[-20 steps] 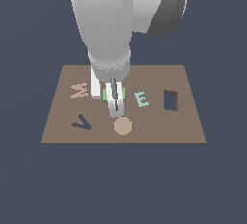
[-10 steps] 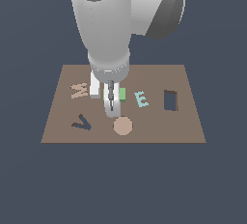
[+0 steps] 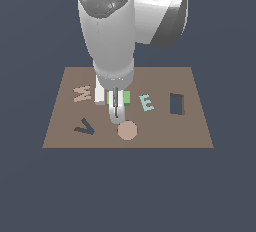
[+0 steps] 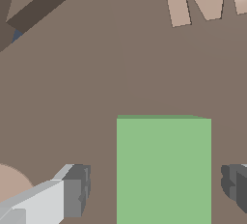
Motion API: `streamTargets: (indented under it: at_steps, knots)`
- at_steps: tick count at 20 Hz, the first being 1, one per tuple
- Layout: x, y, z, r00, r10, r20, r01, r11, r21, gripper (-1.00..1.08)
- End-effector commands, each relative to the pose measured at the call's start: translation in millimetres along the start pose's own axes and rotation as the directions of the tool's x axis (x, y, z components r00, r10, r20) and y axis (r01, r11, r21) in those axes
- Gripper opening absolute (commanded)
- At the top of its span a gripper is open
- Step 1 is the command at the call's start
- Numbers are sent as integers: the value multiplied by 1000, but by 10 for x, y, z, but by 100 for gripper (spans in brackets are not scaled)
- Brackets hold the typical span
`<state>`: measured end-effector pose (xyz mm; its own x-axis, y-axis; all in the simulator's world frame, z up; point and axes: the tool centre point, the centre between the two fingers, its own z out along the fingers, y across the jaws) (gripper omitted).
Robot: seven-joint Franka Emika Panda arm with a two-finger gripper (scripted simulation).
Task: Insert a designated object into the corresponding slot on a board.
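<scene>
The light-green block (image 3: 125,97) lies flat on the brown board (image 3: 65,136), between the tan M and the teal E. My gripper (image 3: 116,112) hangs right over it. In the wrist view the block (image 4: 164,170) sits between my two fingers (image 4: 72,196), with a gap on each side, so the gripper (image 4: 154,189) is open and not touching it. The slot (image 3: 176,103), a dark upright rectangular cut-out, is on the board at the exterior view's right, past the E. It is empty.
A tan letter M (image 3: 82,93) and a pale teal letter E (image 3: 146,102) flank the block. A round tan disc (image 3: 127,130) lies just in front of my gripper. A dark V-shaped cut-out (image 3: 85,127) is at the front left.
My hand has shifted slightly and come lower over the green block. The block and the other pieces have not moved.
</scene>
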<state>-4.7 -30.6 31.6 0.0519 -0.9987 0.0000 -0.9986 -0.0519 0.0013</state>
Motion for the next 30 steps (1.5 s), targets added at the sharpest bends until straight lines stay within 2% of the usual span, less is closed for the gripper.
streamTargets:
  at_steps: [1, 19, 26, 30]
  knots:
    - [-2, -3, 17, 1000, 0, 0, 0, 1000, 1, -100]
    - [-9, -15, -16, 1000, -9, 0, 9, 1000, 1, -100]
    - [-117, -121, -22, 994, -108, 0, 108, 994, 1, -100]
    - [-242, -222, -29, 978, -211, -1, 211, 978, 1, -100]
